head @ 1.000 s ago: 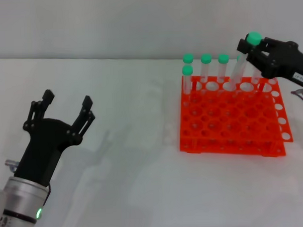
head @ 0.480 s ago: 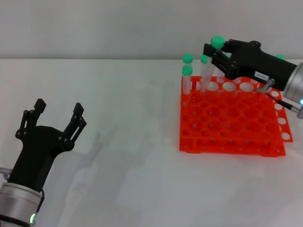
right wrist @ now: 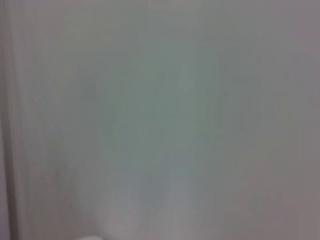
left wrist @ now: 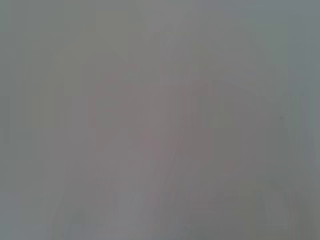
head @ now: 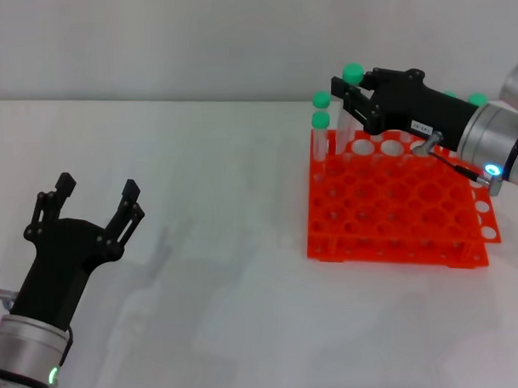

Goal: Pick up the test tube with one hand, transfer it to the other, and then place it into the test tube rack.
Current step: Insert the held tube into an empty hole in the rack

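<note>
In the head view my right gripper (head: 351, 99), black with a blue light, is shut on a test tube (head: 352, 72) with a green cap. It holds the tube nearly upright over the back left part of the orange test tube rack (head: 394, 208); the tube's lower end is near the rack's top holes. My left gripper (head: 96, 196), black with a green light, is open and empty at the lower left, far from the rack. Both wrist views show only a blank grey surface.
Two green-capped tubes (head: 321, 120) stand in the rack's back left corner, next to the held tube. Another green cap (head: 478, 99) shows behind my right arm. The white table (head: 227, 246) lies between the two arms.
My right gripper has moved left along the rack's back row with the tube in it. My left gripper has drawn back toward the lower left, still open.
</note>
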`<action>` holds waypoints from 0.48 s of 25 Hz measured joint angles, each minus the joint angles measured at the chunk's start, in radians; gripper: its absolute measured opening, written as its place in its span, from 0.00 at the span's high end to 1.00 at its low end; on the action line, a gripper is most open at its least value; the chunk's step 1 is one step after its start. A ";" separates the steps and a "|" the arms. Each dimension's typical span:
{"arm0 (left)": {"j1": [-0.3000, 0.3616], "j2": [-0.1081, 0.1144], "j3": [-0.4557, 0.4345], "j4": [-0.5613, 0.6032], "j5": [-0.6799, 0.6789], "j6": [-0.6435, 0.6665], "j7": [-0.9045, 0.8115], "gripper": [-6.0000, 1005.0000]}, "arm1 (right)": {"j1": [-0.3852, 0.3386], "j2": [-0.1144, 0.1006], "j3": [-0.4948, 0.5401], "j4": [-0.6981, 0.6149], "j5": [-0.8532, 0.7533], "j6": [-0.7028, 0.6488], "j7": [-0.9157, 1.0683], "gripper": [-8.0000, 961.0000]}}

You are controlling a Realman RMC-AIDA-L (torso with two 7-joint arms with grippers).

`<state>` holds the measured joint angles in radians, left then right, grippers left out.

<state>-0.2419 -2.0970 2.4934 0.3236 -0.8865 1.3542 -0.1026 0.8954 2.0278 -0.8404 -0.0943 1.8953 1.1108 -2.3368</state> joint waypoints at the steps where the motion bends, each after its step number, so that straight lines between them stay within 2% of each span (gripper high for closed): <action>1: -0.001 0.000 0.000 -0.002 0.000 -0.001 0.000 0.11 | 0.005 0.000 0.000 0.007 0.000 -0.010 -0.007 0.75; 12: -0.014 0.002 -0.004 -0.003 -0.003 -0.024 0.000 0.11 | 0.019 0.000 0.009 0.045 0.011 -0.065 -0.047 0.75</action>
<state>-0.2562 -2.0954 2.4897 0.3205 -0.8897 1.3300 -0.1028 0.9142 2.0278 -0.8311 -0.0489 1.9060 1.0456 -2.3842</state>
